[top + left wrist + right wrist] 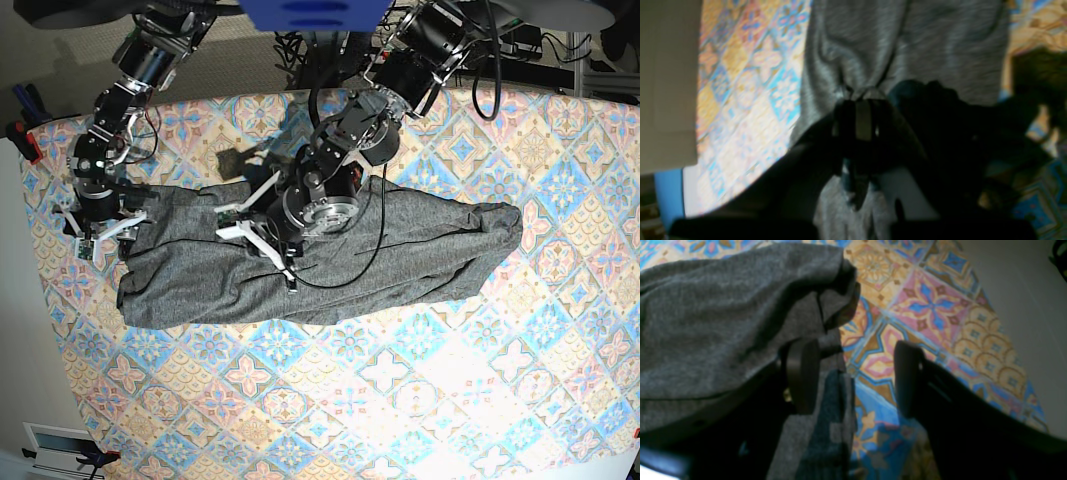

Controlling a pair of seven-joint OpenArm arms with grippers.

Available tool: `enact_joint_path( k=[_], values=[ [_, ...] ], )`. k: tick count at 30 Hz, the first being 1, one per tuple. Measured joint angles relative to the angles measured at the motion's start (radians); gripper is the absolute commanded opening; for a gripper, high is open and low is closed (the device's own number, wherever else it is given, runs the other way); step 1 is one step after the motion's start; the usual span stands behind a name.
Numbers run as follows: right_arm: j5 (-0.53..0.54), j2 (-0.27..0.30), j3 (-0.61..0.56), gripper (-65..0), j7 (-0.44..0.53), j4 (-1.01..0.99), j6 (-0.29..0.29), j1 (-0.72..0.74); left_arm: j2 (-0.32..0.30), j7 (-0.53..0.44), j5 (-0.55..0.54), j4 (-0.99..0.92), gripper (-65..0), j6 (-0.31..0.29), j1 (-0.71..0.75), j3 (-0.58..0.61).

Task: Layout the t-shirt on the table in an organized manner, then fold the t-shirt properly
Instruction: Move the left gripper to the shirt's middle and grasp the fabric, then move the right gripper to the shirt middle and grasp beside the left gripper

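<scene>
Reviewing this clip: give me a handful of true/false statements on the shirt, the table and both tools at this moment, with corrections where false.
1. The dark heather-grey knit t-shirt lies neatly folded into a small square. False: it is stretched in a long wrinkled band across the table.
2. The left tool is shut on a pinch of the t-shirt. True.
3. The right tool is clamped shut. False: its jaws stand wide apart at the t-shirt's edge.
4. The table with the pastel diamond-tile floral cloth shows bare on the near side of the t-shirt. True.
</scene>
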Motion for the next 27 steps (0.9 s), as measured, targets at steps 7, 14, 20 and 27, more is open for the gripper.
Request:
enact_joint_path(
  k=[7,14,20,27],
  values=[
    [0.0,0.0,0.001,-30.8,0.0,0.0,-0.004,0.0,0.0,-0.034,0.007,-0.063,-56.2,-0.004,0.002,0.067],
    [0.0,0.0,0.001,-30.8,0.001,0.0,-0.004,0.0,0.0,-0.031,0.014,-0.063,-39.7,-0.001,0.001,0.061],
    [0.0,0.001,-0.001,-30.8,0.001,0.0,-0.005,0.001,-0.001,-0.027,0.012,-0.04,-30.9,-0.002,0.005,0.057],
    [-0.002,0.0,-0.013,-30.8,-0.01,0.098,-0.002,-0.008,0.001,-0.024,0.0,0.195,-29.2,0.0,0.1,-0.126]
  ],
)
